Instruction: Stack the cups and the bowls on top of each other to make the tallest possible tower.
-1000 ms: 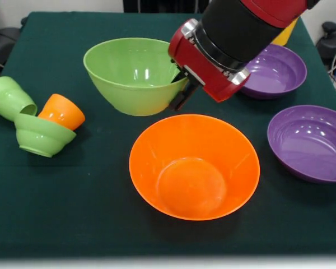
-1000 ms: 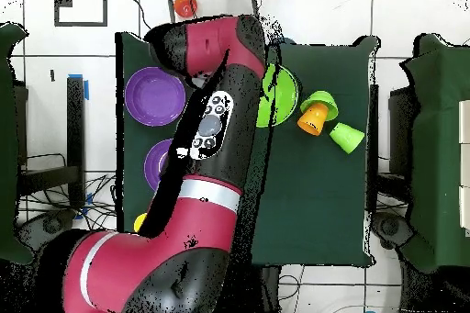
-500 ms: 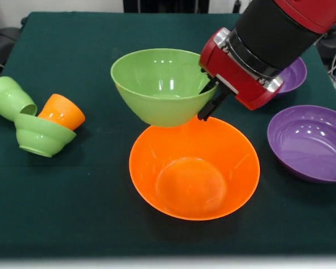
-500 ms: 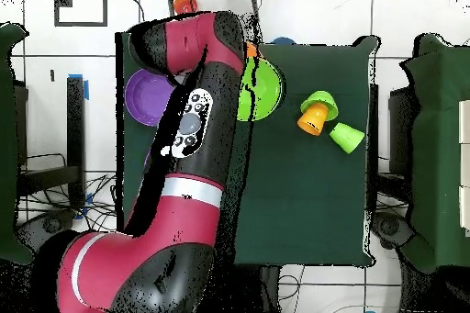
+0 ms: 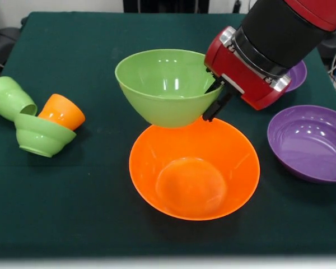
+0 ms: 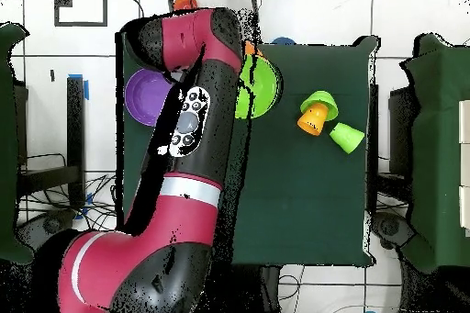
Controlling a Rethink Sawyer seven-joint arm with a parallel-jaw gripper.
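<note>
My gripper is shut on the right rim of the medium light-green bowl, which hangs tilted just above the far rim of the large orange bowl. The overhead view shows the green bowl beside my arm, which covers the orange bowl there. Two purple bowls lie to the right: one near, one further back half behind the arm. At the left a small light-green bowl, an orange cup and a light-green cup lie tipped together.
The table has a dark green cloth. A red-orange cup sits on the floor off the table's far end in the overhead view.
The green bowl has been carried right and forward to the orange bowl's far rim. In the last half second it shifted only slightly right.
</note>
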